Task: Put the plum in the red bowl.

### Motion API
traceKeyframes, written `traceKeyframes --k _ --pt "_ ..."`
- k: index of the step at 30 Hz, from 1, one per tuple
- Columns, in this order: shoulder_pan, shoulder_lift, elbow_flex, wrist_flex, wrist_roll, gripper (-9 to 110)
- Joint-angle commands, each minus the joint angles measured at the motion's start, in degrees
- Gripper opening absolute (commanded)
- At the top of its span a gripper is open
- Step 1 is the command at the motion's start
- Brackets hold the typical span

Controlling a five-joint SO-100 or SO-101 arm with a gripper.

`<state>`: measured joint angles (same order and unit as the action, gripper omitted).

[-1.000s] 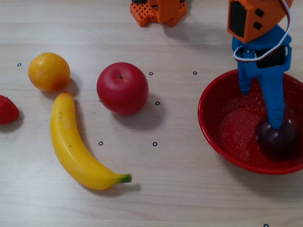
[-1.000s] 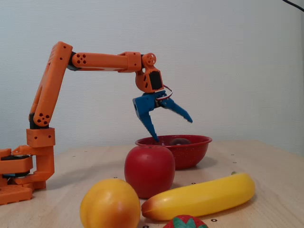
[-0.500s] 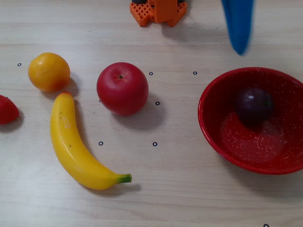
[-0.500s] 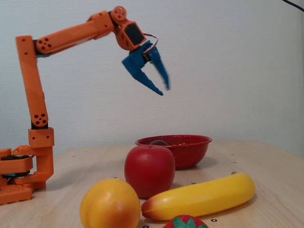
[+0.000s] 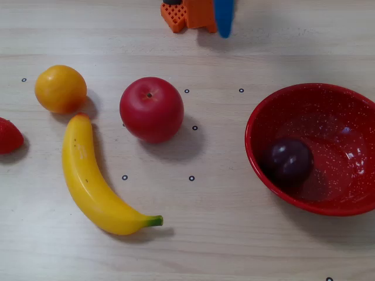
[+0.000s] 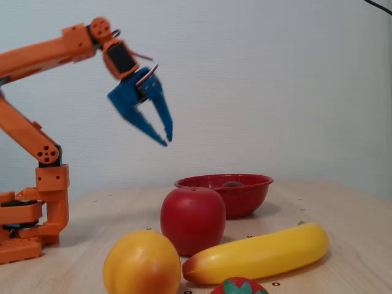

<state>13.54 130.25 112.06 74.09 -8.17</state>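
Observation:
The dark purple plum [image 5: 287,161] lies inside the red speckled bowl [image 5: 328,105], against its left wall in a fixed view. In the other fixed view only the plum's top [image 6: 233,183] shows over the bowl's rim [image 6: 202,183]. My blue gripper [image 6: 167,140] hangs high in the air, to the left of the bowl and well above it. Its fingertips nearly touch and hold nothing. In the view from above only a blue finger [image 5: 224,17] and orange parts of the gripper show at the top edge.
A red apple [image 5: 152,109], an orange [image 5: 60,89], a yellow banana [image 5: 94,181] and a strawberry [image 5: 8,136] lie left of the bowl. The orange arm base [image 6: 33,208] stands at the left in the side view.

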Motion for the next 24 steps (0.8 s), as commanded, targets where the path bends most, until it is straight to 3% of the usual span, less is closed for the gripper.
traceKeyframes --k 1,18,24 --pt "-2.1 6.8 3.3 -3.9 2.5 0" --pt "-14.3 53.2 51.7 -10.1 8.4 0" --pt "-14.9 53.6 58.9 -16.3 7.5 0"
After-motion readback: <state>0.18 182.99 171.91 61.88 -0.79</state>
